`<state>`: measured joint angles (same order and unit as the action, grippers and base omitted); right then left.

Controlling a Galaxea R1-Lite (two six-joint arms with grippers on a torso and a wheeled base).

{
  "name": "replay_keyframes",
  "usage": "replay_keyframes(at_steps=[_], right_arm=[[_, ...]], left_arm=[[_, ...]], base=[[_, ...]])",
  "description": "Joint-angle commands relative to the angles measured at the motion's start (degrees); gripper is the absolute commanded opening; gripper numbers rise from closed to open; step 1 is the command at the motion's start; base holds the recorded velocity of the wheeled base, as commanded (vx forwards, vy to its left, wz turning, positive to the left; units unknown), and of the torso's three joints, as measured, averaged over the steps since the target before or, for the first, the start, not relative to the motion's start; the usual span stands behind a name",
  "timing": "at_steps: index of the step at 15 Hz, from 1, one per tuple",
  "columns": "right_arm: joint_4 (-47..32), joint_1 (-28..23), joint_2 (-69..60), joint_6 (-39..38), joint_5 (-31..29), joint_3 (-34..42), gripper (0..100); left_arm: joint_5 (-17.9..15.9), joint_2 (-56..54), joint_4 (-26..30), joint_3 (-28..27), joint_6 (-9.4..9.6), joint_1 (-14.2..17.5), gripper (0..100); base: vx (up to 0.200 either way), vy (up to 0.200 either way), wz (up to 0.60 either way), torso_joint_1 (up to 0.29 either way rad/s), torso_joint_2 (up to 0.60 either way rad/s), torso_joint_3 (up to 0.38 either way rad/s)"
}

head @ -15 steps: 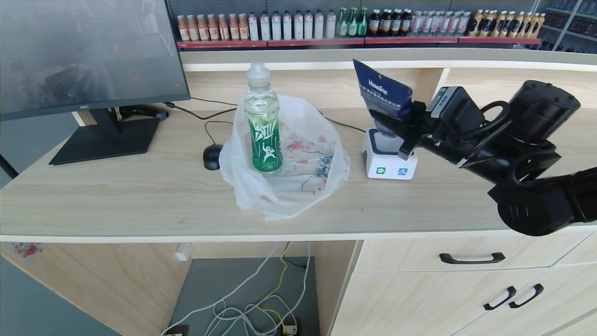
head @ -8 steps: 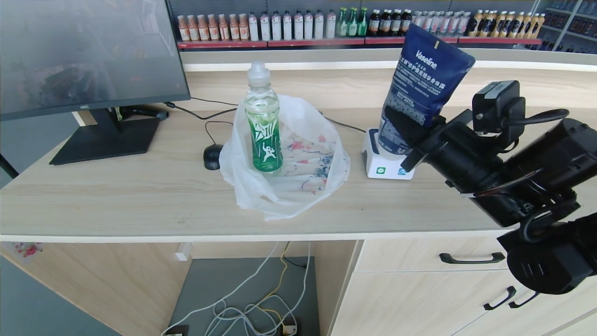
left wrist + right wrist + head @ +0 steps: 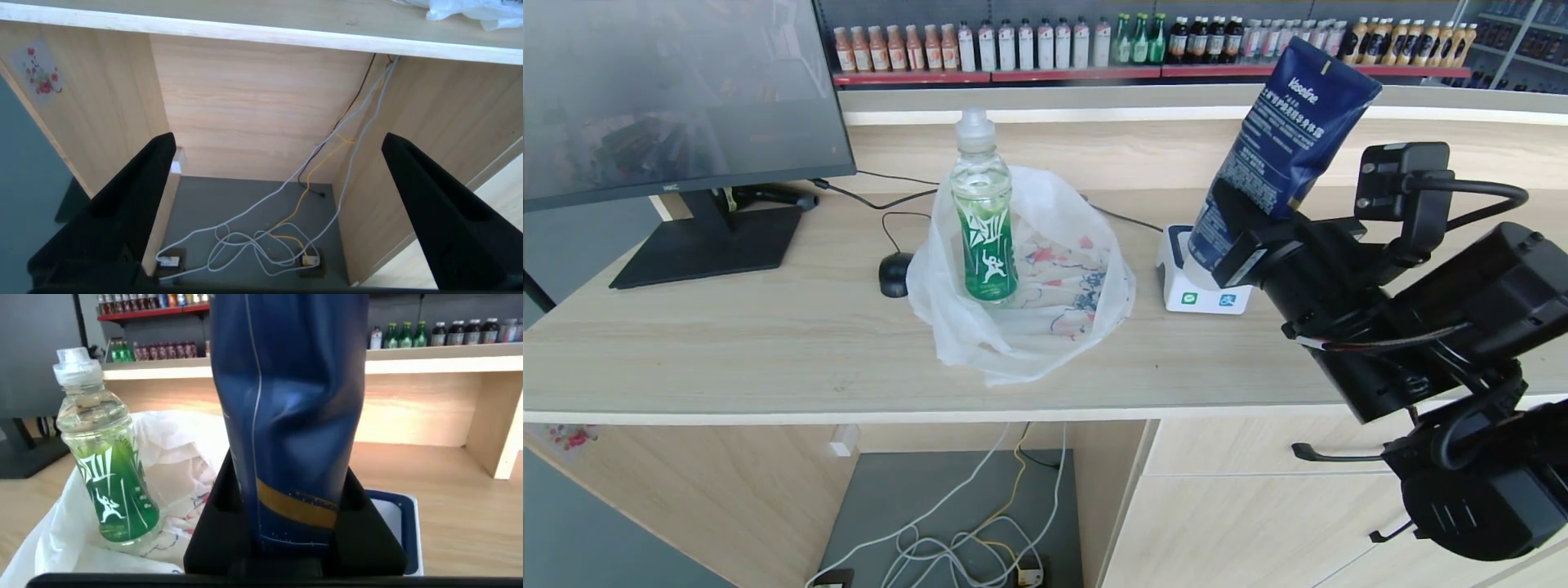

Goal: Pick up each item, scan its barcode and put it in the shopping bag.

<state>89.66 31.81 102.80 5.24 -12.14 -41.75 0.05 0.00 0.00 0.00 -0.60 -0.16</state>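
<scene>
Now the right hand [image 3: 1235, 235] grips the blue pouch [image 3: 1290, 122] by its lower end, tilted above the white scanner [image 3: 1194, 296] on the wooden bench [image 3: 727, 343]; bottle shelves [image 3: 1054, 73] stand behind.

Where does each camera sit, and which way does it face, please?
Head view: on the head, facing down at the counter; right end effector shows, clamping the blue pouch.
Left wrist view: in front of the counter edge, facing cables; open left end effector frames it.
Right wrist view: over its fingers, behind the pouch, facing bottle, shopping bag, scanner.
Head and right wrist share those four.
</scene>
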Motion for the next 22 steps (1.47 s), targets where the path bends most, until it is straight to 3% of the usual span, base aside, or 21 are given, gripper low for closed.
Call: replay_keyframes(at_steps=[1,6,12,18,22], right_arm=[[-0.01,-0.25,0.47,-0.94,-0.34,-0.17,0],[0.34,-1.75,1.79,-1.2,-0.95,0.09,0],[0.34,-2.89,3.1,-1.46,-0.95,-5.53,0],[0.34,-3.07,3.37,-1.55,-0.95,-6.15,0],[0.34,-3.07,3.63,-1.55,-0.95,-6.06,0]], left_arm=[[0.04,0.09,0.0,0.0,0.07,-0.02,100],[0.13,0.09,0.09,0.0,-0.19,0.07,100],[0.04,0.0,0.09,0.0,-0.19,-0.02,100],[0.04,0.09,0.09,0.0,-0.28,0.07,100],[0.04,0.0,0.0,0.0,-0.19,-0.02,100]], base=[[0.0,0.0,0.0,0.0,0.0,0.0],[0.0,0.0,0.0,0.0,0.0,0.0],[0.0,0.2,0.0,0.005,0.0,0.004],[0.0,0.2,0.0,0.002,0.0,0.002],[0.0,0.0,0.0,0.0,0.0,0.0]])
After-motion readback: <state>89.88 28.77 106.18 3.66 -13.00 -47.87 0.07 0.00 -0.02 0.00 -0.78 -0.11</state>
